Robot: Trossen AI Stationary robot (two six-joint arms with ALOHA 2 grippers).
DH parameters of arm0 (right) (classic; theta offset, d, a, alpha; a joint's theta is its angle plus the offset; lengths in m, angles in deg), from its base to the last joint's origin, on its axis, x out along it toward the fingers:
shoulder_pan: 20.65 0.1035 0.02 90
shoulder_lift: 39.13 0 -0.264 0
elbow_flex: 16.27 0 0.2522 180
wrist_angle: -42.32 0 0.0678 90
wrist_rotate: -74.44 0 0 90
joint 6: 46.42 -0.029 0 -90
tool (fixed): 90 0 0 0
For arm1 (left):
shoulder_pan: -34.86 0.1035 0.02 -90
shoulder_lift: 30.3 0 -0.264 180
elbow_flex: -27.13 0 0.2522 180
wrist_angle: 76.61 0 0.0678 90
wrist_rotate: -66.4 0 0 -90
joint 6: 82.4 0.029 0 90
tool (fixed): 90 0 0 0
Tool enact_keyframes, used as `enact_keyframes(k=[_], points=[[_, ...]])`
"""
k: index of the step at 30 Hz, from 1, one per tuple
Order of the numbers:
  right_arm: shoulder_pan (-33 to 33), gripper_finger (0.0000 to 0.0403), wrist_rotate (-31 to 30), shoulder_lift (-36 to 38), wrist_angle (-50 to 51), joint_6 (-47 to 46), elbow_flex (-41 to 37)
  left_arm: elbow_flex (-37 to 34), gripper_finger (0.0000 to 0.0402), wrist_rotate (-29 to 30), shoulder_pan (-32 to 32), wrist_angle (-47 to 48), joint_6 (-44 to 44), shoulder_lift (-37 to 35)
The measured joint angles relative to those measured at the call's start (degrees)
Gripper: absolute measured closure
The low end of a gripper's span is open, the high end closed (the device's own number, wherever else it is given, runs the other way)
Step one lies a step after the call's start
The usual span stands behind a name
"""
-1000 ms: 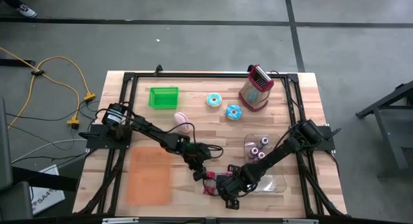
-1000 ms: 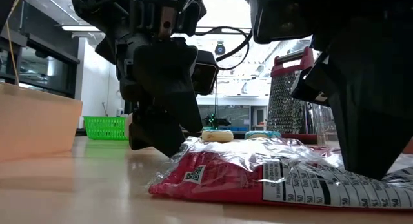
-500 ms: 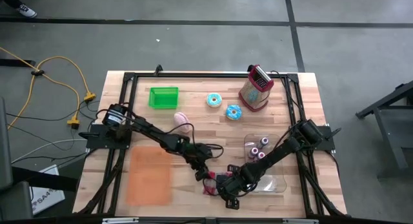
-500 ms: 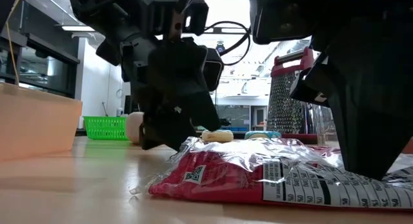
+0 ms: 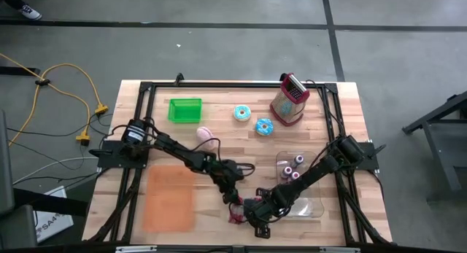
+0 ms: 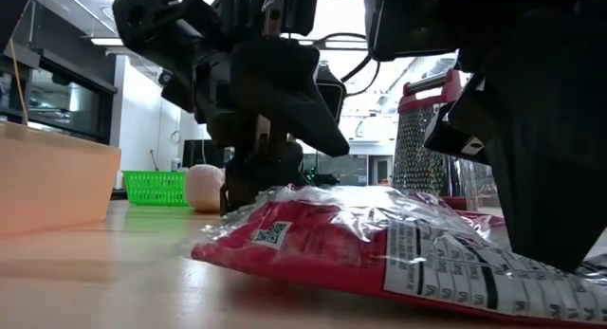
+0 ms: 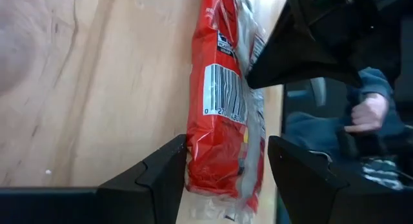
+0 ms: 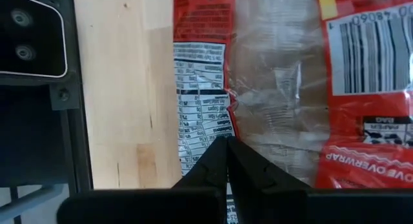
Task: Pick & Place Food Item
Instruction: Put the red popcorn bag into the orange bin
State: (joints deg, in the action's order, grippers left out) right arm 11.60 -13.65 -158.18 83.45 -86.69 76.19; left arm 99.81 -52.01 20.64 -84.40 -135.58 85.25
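While your left end effector [image 7: 222, 179] straddles the red snack bag [image 7: 222, 114] half-open and your right end effector [image 8: 227, 161] pins it closed, expect the slick film to tear or slip.

Snack bag [image 5: 238, 209] btwn both end effectors, table [image 5: 321, 129] front edge

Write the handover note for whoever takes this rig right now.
Left gripper: fingers open either side of one end of the red snack bag, not closed on it.
Right gripper: fingers shut, tips pressing on the bag near the table's front edge.
Done: both arms at the bag.
Left: grip, lift and place it; the destination is unclear.
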Motion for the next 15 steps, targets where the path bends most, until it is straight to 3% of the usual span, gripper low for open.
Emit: enact_keyframes(k=[8,15], points=[[0.0,0.0401,-0.08,0.0,0.0,0.0,0.0,0.0,0.0193,-3.92,1.68,6.35,-0.04,0.1],[0.0,0.0401,-0.22,0.0,0.04,0.0,0.0,0.0,0.0193,-1.29,1.63,11.26,3.18,-0.16]])
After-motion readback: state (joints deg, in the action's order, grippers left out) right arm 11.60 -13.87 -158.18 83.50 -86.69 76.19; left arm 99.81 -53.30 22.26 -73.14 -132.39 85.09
